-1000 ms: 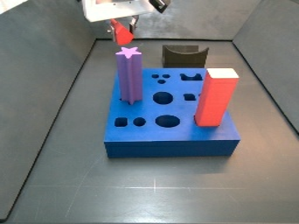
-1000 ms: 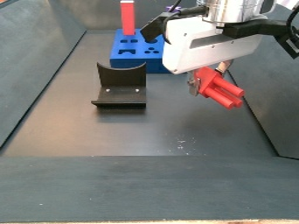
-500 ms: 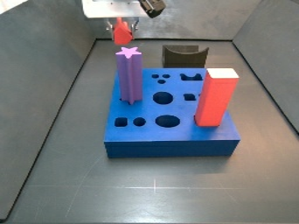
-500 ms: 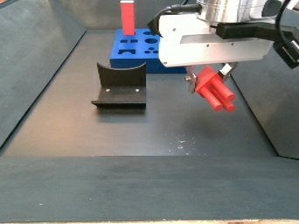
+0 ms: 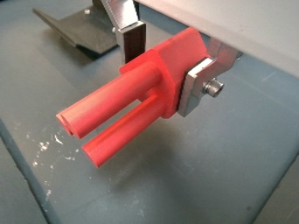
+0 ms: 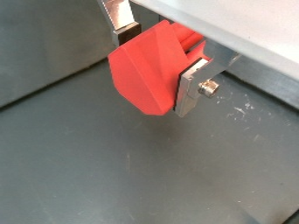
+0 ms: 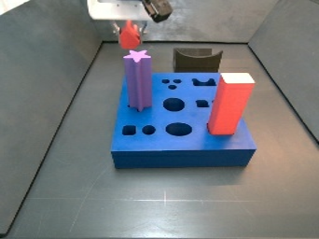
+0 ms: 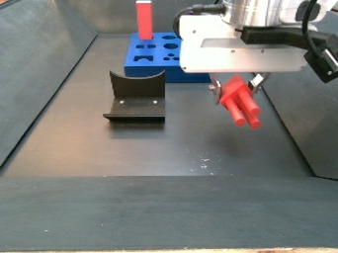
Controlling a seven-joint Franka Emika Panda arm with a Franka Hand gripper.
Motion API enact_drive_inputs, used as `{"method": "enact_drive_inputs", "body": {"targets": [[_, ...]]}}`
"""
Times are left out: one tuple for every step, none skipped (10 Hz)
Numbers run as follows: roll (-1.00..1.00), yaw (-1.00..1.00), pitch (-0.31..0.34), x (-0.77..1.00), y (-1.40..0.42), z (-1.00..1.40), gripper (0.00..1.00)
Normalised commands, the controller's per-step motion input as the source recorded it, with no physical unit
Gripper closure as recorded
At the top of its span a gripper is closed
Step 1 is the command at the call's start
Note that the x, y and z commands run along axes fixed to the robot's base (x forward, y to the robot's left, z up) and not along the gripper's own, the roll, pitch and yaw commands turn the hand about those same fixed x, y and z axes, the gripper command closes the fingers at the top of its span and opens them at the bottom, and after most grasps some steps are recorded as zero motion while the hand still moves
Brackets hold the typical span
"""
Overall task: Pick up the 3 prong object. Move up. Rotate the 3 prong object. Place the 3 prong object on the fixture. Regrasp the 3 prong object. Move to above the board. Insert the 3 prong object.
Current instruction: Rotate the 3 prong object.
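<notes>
The 3 prong object [image 5: 126, 107] is red, with a flat head and round prongs. My gripper [image 5: 163, 66] is shut on its head, one silver finger [image 5: 197, 80] pressed against each side. It hangs in the air with its prongs pointing out roughly level. In a side view the gripper [image 8: 235, 83] is right of the black fixture [image 8: 134, 96], with the blue board [image 8: 148, 61] beyond it. From the opposite side the piece [image 7: 129, 35] and gripper [image 7: 130, 26] hover behind the board [image 7: 187, 154], left of the fixture [image 7: 193, 60].
A purple star-topped post [image 7: 138, 82] and a red-orange block [image 7: 230, 103] stand upright in the board. Grey walls close in the dark floor on the sides. White specks mark the floor under the piece [image 5: 47, 144].
The gripper has turned with the piece over the last second. The prongs have swung round level to point more directly away from the board.
</notes>
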Motion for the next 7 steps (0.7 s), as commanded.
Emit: {"method": "enact_drive_inputs", "body": {"targets": [[0.0,0.03,-0.027,0.04,0.0,-0.91,1.0],[-0.02,0.03,-0.023,0.04,0.0,-0.76,1.0],[-0.04,0.03,-0.02,0.04,0.0,-0.64,1.0],[-0.06,0.02,-0.026,0.04,0.01,-0.48,1.0],[-0.07,0.02,-0.031,0.04,0.01,-0.36,1.0],[-0.08,0.02,-0.039,0.04,0.01,-0.25,1.0],[0.0,0.0,0.0,0.0,0.0,0.0,0.0]]}}
